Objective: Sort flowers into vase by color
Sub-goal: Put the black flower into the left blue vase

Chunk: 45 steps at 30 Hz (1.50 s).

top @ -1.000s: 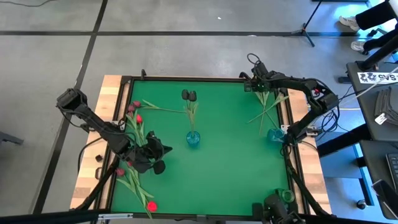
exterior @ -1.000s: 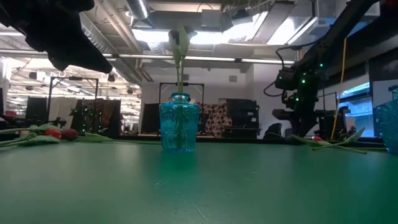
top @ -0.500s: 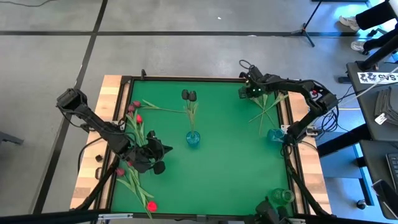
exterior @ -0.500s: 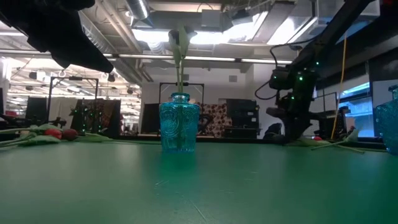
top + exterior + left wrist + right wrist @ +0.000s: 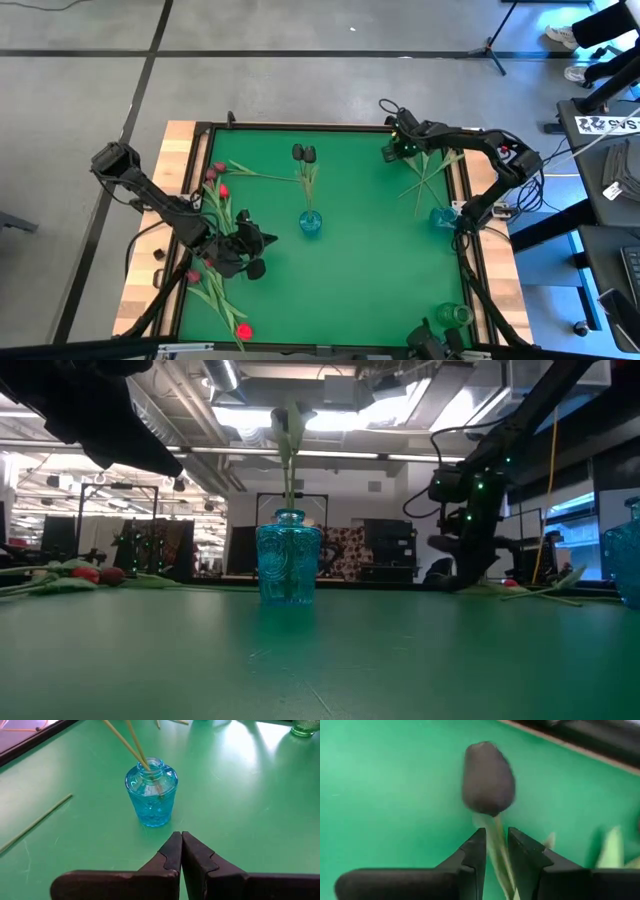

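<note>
A blue glass vase point(image 5: 311, 222) stands mid-table with two stems in its neck point(image 5: 150, 767); their black heads point(image 5: 303, 153) lean toward the far edge. My left gripper point(image 5: 181, 837) is shut and hovers just left of that vase point(image 5: 258, 243). Near the far right corner, my right gripper point(image 5: 393, 148) is part open around a black tulip whose head point(image 5: 487, 777) shows just past the fingertips. Red and maroon tulips point(image 5: 214, 185) lie along the table's left side. More stems and leaves point(image 5: 430, 172) lie by the right edge. My right gripper point(image 5: 496, 832) has the black tulip's green stem point(image 5: 496, 837) between its two fingers, just below the head, with the fingers lying across the stem. The head sticks out beyond the fingertips over the green table. Whether the tulip is lifted clear does not show.
A second blue vase point(image 5: 443, 215) stands at the right edge and a green vase point(image 5: 455, 315) near the near right corner. One red tulip head point(image 5: 243, 328) lies near the near edge on the left. Open green surface lies between the middle vase and the right side.
My right gripper has moved a short way along the far edge toward the table's left.
</note>
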Available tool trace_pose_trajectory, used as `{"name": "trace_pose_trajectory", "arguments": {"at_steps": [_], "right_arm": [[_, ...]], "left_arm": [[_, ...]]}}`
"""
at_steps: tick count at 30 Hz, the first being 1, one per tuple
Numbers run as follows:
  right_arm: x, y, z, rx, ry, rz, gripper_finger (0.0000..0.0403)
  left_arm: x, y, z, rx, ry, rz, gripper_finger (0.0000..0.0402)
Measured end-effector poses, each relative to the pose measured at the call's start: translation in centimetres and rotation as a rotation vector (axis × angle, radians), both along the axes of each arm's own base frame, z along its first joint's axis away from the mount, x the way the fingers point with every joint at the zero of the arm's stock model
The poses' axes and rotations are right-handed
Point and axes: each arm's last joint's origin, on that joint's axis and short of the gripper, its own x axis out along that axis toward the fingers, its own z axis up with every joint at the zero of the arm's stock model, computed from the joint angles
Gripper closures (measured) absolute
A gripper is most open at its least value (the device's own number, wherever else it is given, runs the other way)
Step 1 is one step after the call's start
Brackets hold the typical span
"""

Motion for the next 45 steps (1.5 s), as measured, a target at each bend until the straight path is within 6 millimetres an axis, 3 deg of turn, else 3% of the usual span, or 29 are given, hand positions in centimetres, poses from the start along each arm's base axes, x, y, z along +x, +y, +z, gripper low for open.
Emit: {"name": "trace_pose_trajectory", "arguments": {"at_steps": [5,13,16,22,28,33,39,45], "right_arm": [[0.0,-0.1,-0.1,-0.01,0.011,-0.003,0.0322],[0.3,-0.4,-2.7,0.073,0.054,-0.032,0.0323],[0.6,-0.2,-2.7,0.043,0.068,-0.042,0.0332],[0.6,0.3,-0.9,-0.016,0.048,0.0,0.0392],[2.3,2.1,4.3,-0.285,-0.063,0.122,0.0396],[3.5,5.2,10.2,-0.532,-0.308,0.183,0.0393],[4.7,11.5,16.1,-0.705,-0.678,0.353,0.0395],[6.5,18.7,18.7,-0.772,-0.947,0.564,0.0399]], "left_arm": [[0.0,0.0,0.0,0.01,-0.007,0.011,0.0398],[0.0,0.1,0.0,0.015,-0.011,0.017,0.0398],[0.0,0.0,0.0,0.015,-0.011,0.013,0.0398],[-0.4,-0.8,0.0,0.002,0.0,-0.044,0.0398],[-0.5,-0.9,0.0,-0.022,-0.011,-0.034,0.0398],[-0.5,-0.9,0.0,-0.041,-0.016,-0.019,0.0398],[-0.9,-1.5,0.1,-0.058,-0.051,-0.016,0.0398],[-1.4,-1.9,0.3,-0.018,-0.097,0.01,0.0398]]}}
